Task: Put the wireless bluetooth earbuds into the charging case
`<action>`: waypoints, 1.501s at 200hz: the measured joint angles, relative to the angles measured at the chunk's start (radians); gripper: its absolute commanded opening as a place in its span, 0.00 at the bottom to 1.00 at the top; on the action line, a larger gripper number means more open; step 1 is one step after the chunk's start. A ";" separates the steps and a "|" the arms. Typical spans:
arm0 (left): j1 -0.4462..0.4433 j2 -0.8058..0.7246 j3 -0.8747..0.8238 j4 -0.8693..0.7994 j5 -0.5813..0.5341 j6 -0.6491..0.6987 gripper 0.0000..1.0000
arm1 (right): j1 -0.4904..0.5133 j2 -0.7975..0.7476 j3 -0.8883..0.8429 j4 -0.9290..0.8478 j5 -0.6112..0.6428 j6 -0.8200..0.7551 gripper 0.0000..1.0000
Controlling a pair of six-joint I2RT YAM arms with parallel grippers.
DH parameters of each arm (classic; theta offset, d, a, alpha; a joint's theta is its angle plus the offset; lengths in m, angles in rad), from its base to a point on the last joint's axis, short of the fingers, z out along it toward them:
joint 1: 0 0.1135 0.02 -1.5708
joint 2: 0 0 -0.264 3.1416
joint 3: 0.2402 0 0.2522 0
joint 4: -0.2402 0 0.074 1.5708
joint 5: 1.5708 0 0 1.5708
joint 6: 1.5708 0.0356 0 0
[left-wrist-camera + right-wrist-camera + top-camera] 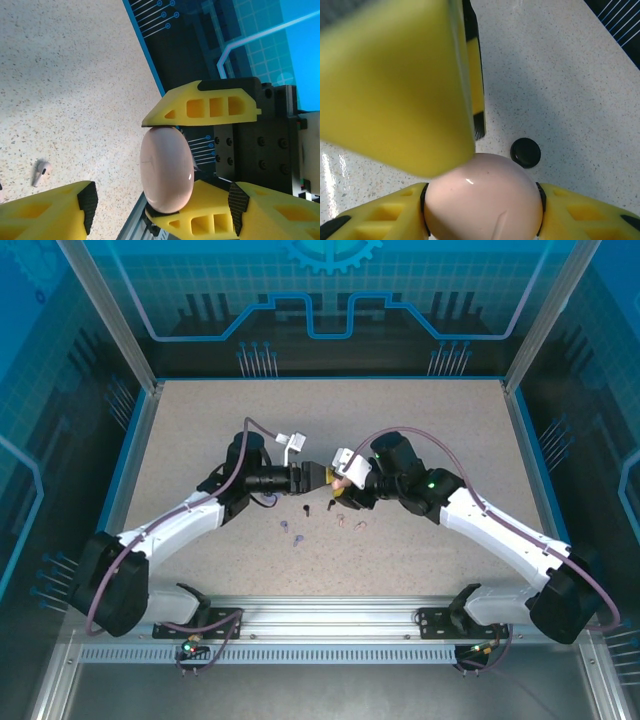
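Right gripper [482, 206] clenched on the closed pale pink charging case [480, 192], contents hidden. Left gripper [161, 202] spread, fingers flanking it; a pale earbud [41, 172] lies on the table [75, 75] outside one finger.

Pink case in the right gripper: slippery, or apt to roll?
The pink case looks glossy and rounded, so it may slip in the right gripper. It seems rigid, undented by the grip. Freed on edge, it would probably roll.

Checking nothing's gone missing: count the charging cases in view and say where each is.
2. The pink case is clamped between the right fingers; the black case lies on the table just beyond it. Others may be hidden.
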 measured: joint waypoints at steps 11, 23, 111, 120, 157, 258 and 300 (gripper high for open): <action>-0.007 0.007 0.011 0.002 0.003 0.000 0.66 | 0.001 0.000 0.006 0.000 0.000 0.000 0.51; -0.014 0.013 0.023 0.002 0.006 0.000 0.63 | 0.002 0.000 0.012 0.001 0.000 0.000 0.51; -0.045 0.057 0.060 -0.012 0.022 0.019 0.43 | 0.005 0.000 0.016 0.001 0.011 -0.023 0.51; -0.045 0.059 0.060 -0.015 0.022 0.022 0.41 | 0.007 0.002 0.020 -0.002 0.016 -0.028 0.51; -0.047 0.076 0.079 -0.037 0.021 0.029 0.35 | 0.008 0.006 0.029 -0.004 0.027 -0.041 0.51; -0.062 0.089 0.087 -0.060 0.021 0.061 0.24 | 0.013 0.030 0.055 -0.034 0.041 -0.038 0.93; -0.064 0.022 0.068 -0.036 -0.028 0.105 0.22 | -0.011 -0.058 0.055 -0.056 -0.012 0.021 1.00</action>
